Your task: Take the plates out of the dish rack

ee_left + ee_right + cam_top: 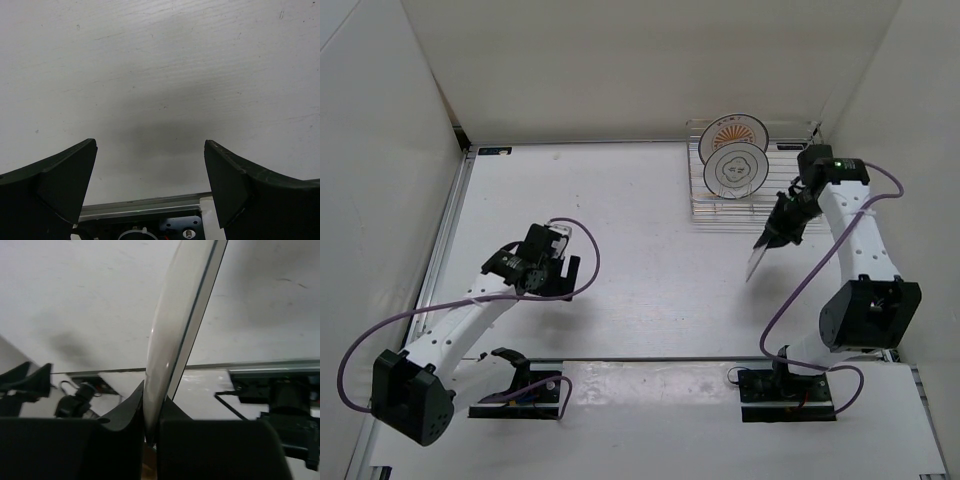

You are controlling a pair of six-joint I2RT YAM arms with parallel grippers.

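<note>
The silvery wire dish rack stands at the back right of the table. Two white plates stand upright in it: one with an orange sunburst centre behind, one with black rings and a drawing in front. My right gripper is shut on the rim of a third white plate, held edge-on above the table in front of the rack. In the right wrist view this plate rises between the fingers. My left gripper is open and empty over bare table at the left; in its wrist view the gripper holds nothing.
White walls enclose the table on the left, back and right. A metal rail runs across the near edge, with the arm bases on the near side of it. The right arm's cable hangs beside the held plate.
</note>
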